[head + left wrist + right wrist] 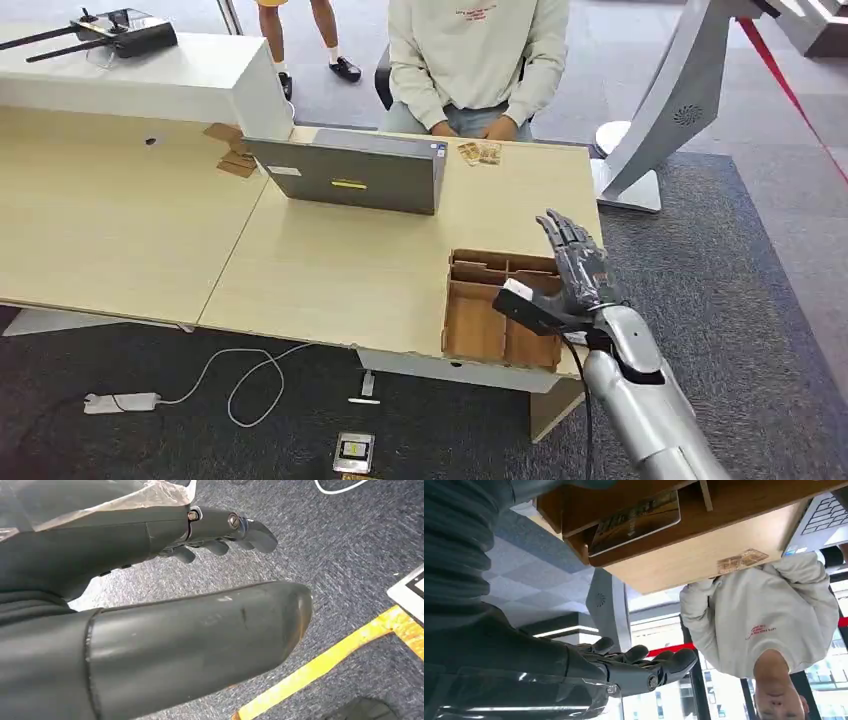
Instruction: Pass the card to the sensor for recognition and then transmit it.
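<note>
A wooden compartment tray (478, 330) sits at the table's front right corner. In the right wrist view a dark, gold-printed card (634, 517) lies in one of its compartments. My right hand (578, 268) hovers over the tray's right side with its fingers (644, 662) stretched out and apart, holding nothing. Small brownish card-like pieces (479, 152) lie on the table in front of a seated person in a pale sweatshirt (470, 60). My left hand (150, 535) hangs over grey carpet, fingers loosely extended and empty.
A grey laptop (350, 175) stands open toward the person at the table's middle. Cardboard scraps (232, 150) lie beside a white counter carrying a remote controller (120, 35). A grey stand (680, 100) rises at the right. A cable and power brick (120, 402) lie on the floor.
</note>
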